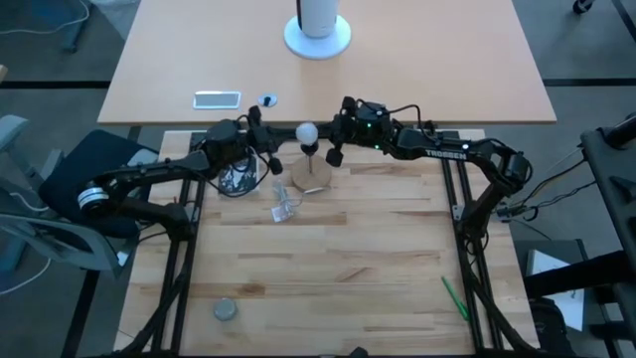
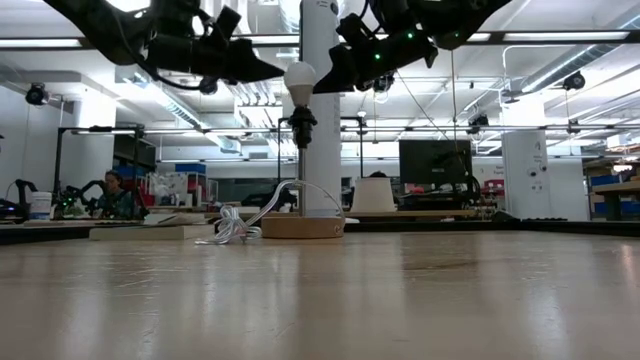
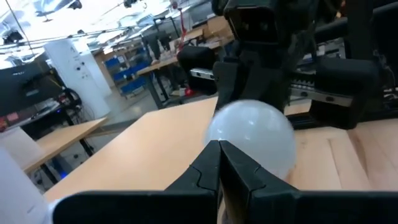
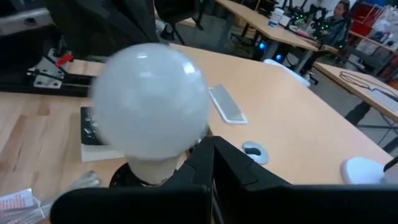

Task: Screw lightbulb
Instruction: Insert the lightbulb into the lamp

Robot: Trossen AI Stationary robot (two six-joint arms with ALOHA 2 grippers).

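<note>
The white frosted lightbulb [image 1: 307,130] stands upright with its base in a black socket [image 2: 300,120]. The socket is on a stem above a round wooden base [image 1: 313,175], and a white cord [image 2: 235,228] trails from it. My left gripper [image 1: 275,140] is shut, level at the bulb's left side; the bulb shows just behind its tips in the left wrist view [image 3: 252,140]. My right gripper [image 1: 330,142] is shut, at the bulb's right side, its tips by the bulb's neck [image 4: 155,165]. My left gripper's shut fingertips [image 2: 281,72] come level from the table's left and reach the left side of the globe [image 2: 290,74]; I cannot tell whether they touch it. My right gripper's shut fingertips [image 2: 322,84] come slanting down from the right to the globe's lower right side [image 2: 311,82]; I cannot tell whether they touch.
The lamp's bundled cord with a white tag and a dark packet [image 1: 237,179] lie near the wooden base. A grey round thing [image 1: 226,310] and a green pen [image 1: 454,296] lie near the front edge. On the far table are a white cylinder on a round foot [image 1: 318,32] and a flat silvery thing [image 1: 217,98].
</note>
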